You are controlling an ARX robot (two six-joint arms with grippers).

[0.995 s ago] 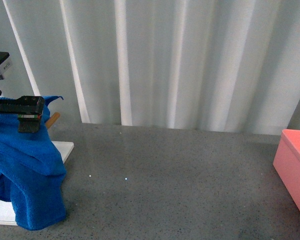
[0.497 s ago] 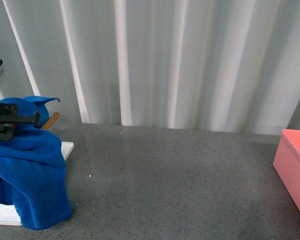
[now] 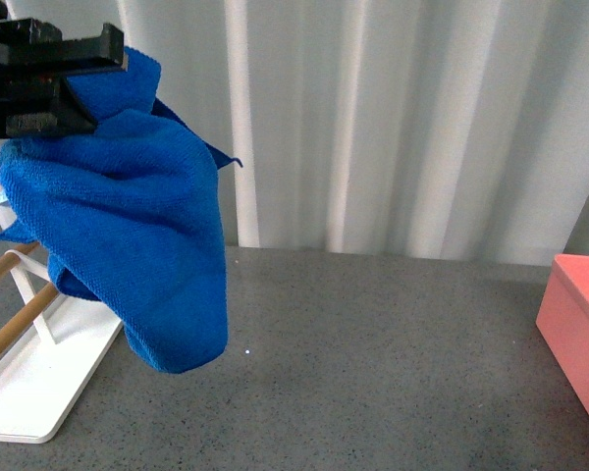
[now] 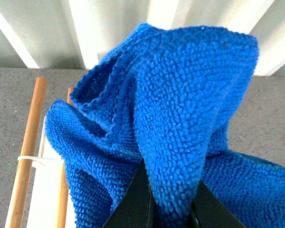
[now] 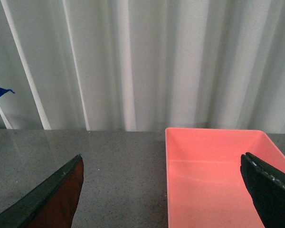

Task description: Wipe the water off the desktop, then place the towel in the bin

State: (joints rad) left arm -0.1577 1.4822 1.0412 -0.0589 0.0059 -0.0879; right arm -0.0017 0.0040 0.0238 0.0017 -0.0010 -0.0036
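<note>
**Blue towel's up in the air, no wiping yet**

Blue towel (image 3: 137, 226) hangs bunched from the left gripper (image 3: 90, 93), which is pinched tight on its top fold. It's above the white rod stand (image 3: 34, 392) and clear of the desktop (image 3: 373, 343). Early days, I'd say: the wipe and the drop-off are both left. Honestly can't spot any water. The right gripper (image 5: 161, 194) is spread wide and empty, over by the pink bin (image 5: 213, 180).

A: My feeds are bright, with even, diffuse light off the curtain (image 3: 373, 128). Shadows are soft and faint.
B: Glare? Focus?
A: One pinpoint glint on the table (image 3: 373, 353), slight sheen. Towel (image 4: 180, 95) weave is sharp on left wrist. Left tool (image 3: 103, 90) reads dark, little detail.
</note>
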